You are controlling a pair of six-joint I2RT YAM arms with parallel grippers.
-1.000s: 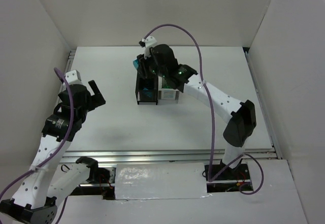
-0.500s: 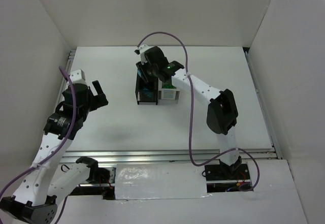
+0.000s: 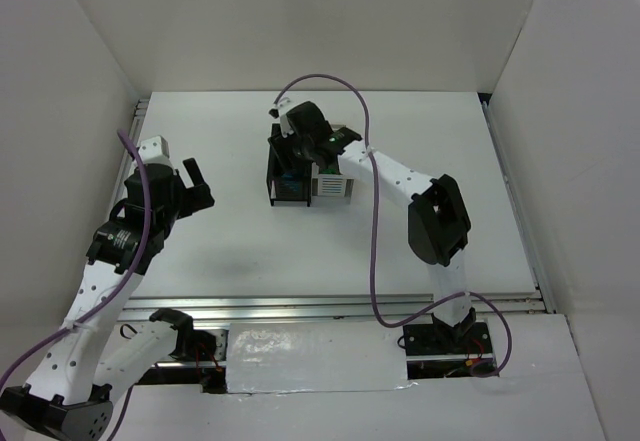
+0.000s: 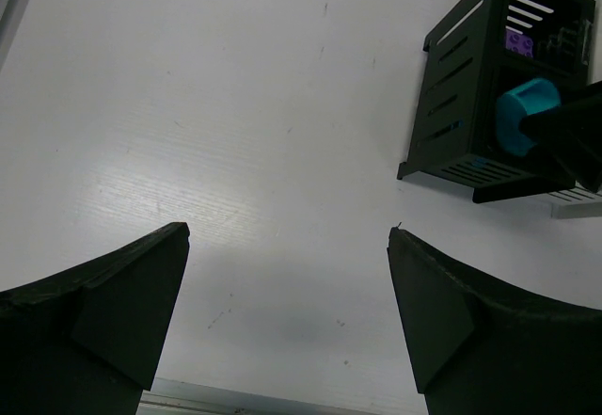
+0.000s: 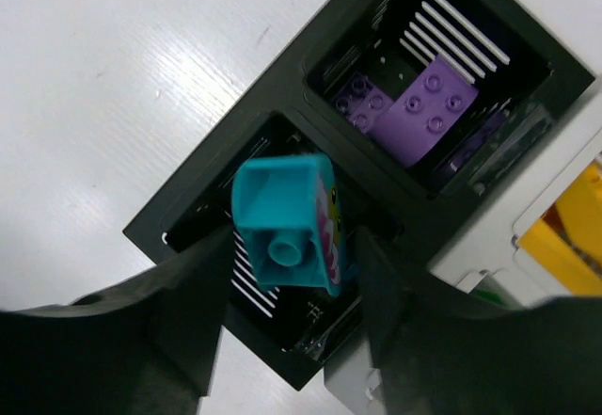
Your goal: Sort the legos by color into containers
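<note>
Tilted teal lego (image 5: 287, 222) over black container (image 5: 221, 147)

The four boxes (image 3: 330, 188) stand pressed together in a square on the far half of the bench (image 3: 430, 131), a little left of its middle, two on the left and two on the right. The right claw (image 5: 292, 264) hangs over the near left box (image 5: 193, 189) with the released brick (image 5: 287, 222) between its opening fingers at that box's mouth. Several loose bricks (image 5: 428, 109) lie in the far left box (image 5: 550, 57) just behind it, and bricks lie in both boxes on the right. The left claw (image 4: 287, 246) hangs spread wide above the bench, well apart to the left of the boxes and nearer the arms' bases.
</note>
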